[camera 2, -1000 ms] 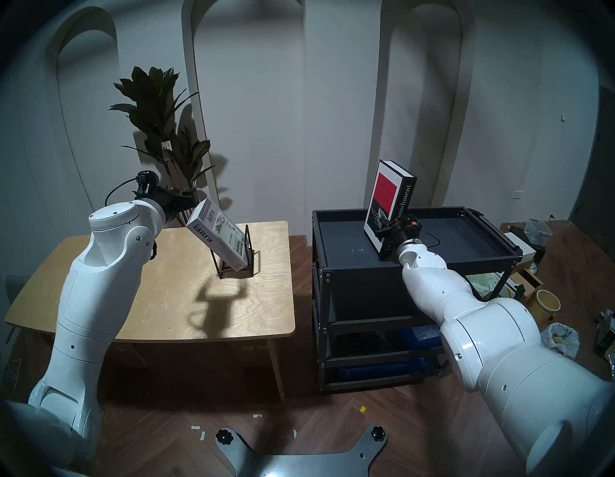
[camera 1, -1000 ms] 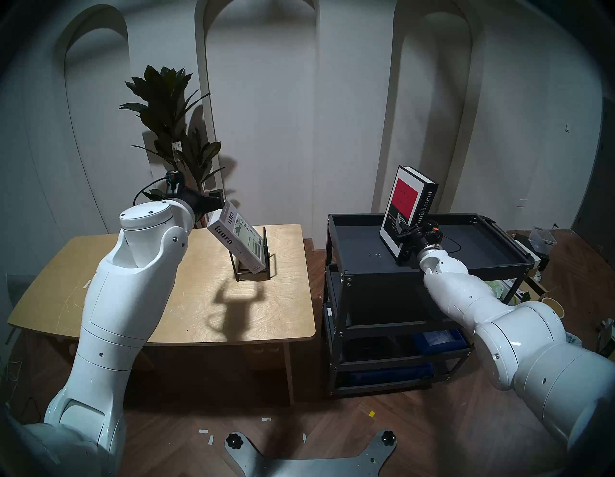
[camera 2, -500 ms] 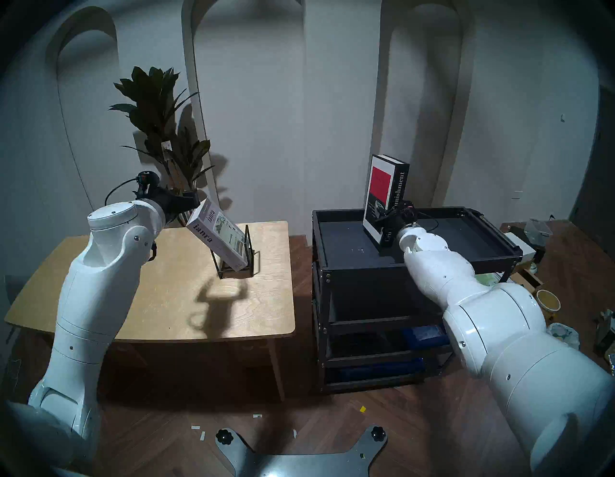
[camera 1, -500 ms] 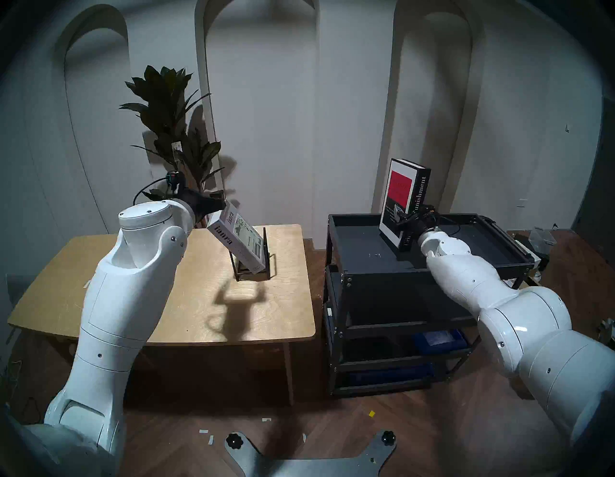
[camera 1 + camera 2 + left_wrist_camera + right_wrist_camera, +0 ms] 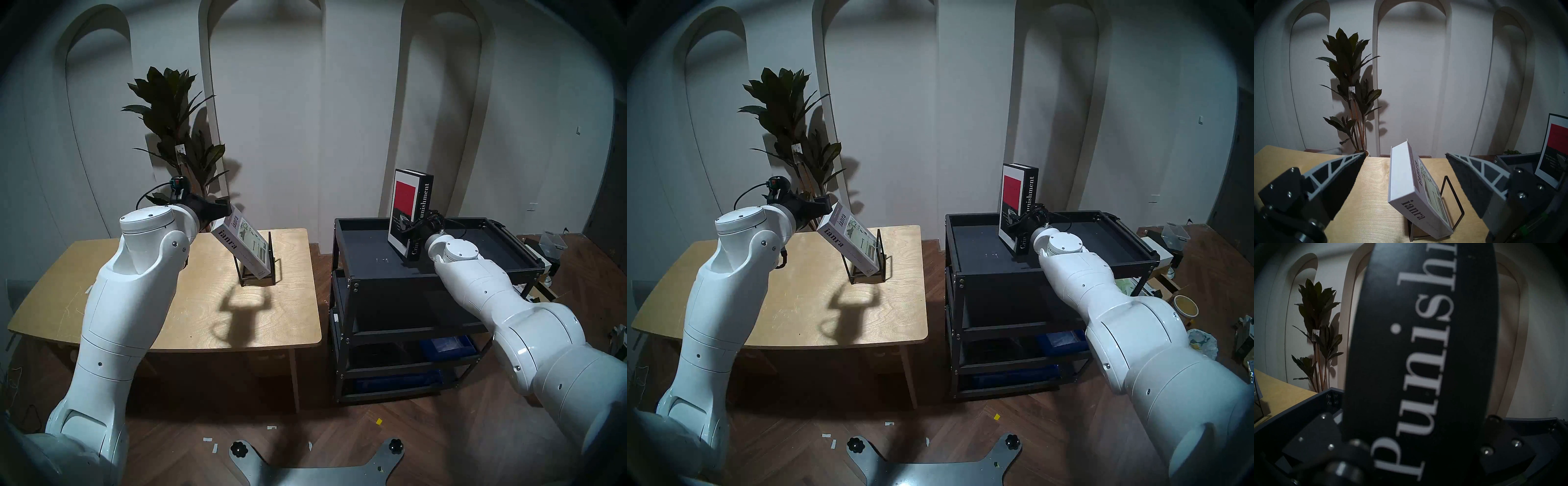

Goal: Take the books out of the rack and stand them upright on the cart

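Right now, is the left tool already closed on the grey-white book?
No. In the left wrist view the left tool is open, both fingers standing clear of the grey-white book, which leans in the rack.

Both head views look down from above and behind the arms, light wooden table (image 5: 237, 315) at frame left, black metal three-tier cart (image 5: 441, 271) at right. The left wrist view faces the arched wall, sharing the table. The right wrist view sits nearly against a black book spine (image 5: 1423, 344).
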### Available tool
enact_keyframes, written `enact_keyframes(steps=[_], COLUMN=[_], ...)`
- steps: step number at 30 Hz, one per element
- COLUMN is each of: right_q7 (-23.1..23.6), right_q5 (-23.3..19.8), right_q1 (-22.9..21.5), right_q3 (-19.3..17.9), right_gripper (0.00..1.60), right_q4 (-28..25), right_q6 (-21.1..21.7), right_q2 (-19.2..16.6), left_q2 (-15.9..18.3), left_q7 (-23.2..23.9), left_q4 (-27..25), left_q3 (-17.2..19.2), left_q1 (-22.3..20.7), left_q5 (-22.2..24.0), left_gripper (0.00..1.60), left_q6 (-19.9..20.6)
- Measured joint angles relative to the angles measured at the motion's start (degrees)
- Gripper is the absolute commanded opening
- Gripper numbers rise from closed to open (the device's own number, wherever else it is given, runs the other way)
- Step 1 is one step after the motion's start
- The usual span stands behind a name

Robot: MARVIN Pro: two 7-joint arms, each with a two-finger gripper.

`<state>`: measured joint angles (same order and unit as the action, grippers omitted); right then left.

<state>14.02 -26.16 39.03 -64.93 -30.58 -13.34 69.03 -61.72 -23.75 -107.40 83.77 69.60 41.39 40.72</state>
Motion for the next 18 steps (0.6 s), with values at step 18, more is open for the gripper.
enact_keyframes(steps=[18], right_q7=[-6.6], right_q5=[-0.7], right_q1=[8.2], right_q3=[-1.0], right_gripper=[0.60], right_q4=[-15.6], right_q6=[8.0], right_q2=[-3.5], left_q2=[0.4], left_q7=[-1.5], left_q4=[-1.3], left_q3=[0.5], left_q1=[1.4], left_q5=[1.2], left_gripper=[1.60], left_q6=[0.5])
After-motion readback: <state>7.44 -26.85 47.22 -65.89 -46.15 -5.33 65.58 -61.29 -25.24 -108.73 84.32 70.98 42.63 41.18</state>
